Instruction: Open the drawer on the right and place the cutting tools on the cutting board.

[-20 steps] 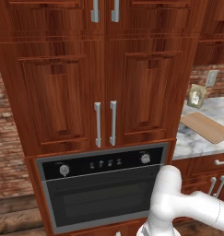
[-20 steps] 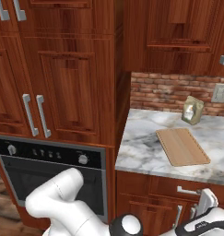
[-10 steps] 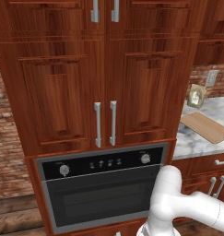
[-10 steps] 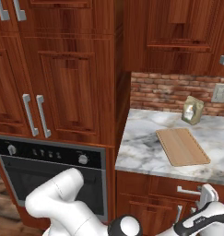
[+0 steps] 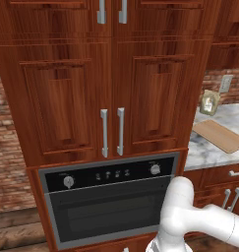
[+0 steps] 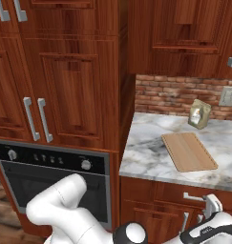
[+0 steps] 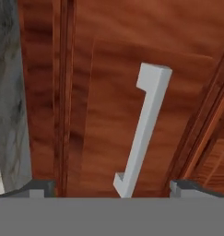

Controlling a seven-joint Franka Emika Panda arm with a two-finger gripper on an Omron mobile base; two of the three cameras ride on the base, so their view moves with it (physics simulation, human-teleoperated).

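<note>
Unchanged since the earlier frames: cabinets, board.

Left base view: cutting board [image 5: 219,135] flat on marble tabletop [image 5: 199,152] at far right, small packet [image 5: 208,102] behind it; drawer [image 5: 224,175] shut beneath, bar handle [image 5: 237,173] at right edge.

Right base view: end effector [image 6: 209,209] low at right, just before drawer front, near handle.

Hand view: fingertips [image 7: 37,188] spread wide either side of silver handle, gripping nothing; drawer closed. Cutting tools unseen.

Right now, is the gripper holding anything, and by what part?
Nothing held. The gripper is open, its fingertips either side of the drawer handle and not closed on it.
</note>
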